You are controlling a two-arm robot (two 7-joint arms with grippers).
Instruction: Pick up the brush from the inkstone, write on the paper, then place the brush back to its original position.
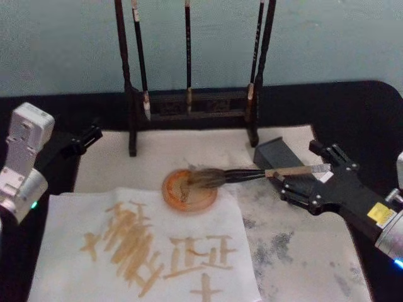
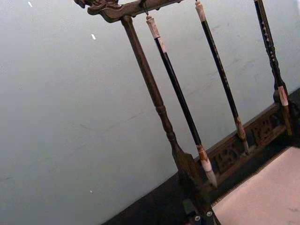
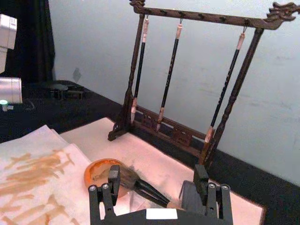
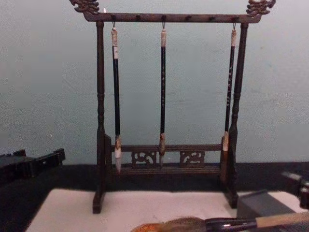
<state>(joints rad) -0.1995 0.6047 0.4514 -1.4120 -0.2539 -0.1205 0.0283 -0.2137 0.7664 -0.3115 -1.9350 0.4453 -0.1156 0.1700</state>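
Note:
The brush [image 1: 239, 175] lies across the table, its bushy bristles resting on the round orange inkstone [image 1: 182, 196] and its pale handle pointing right. My right gripper [image 1: 301, 173] stands open around the handle, one finger on each side. In the right wrist view the fingers [image 3: 114, 177] are wide apart and the black ferrule of the brush [image 3: 145, 187] lies between them, untouched. The paper [image 1: 75, 214] lies at the front left, covered with tan brush strokes. My left gripper [image 1: 82, 139] is parked at the table's left edge.
A dark wooden rack [image 1: 189, 104] with three thin hanging brushes stands behind the inkstone. A dark grey block [image 1: 277, 151] sits under the handle's far side. A pale felt mat [image 1: 296, 251] with grey stains spreads to the right.

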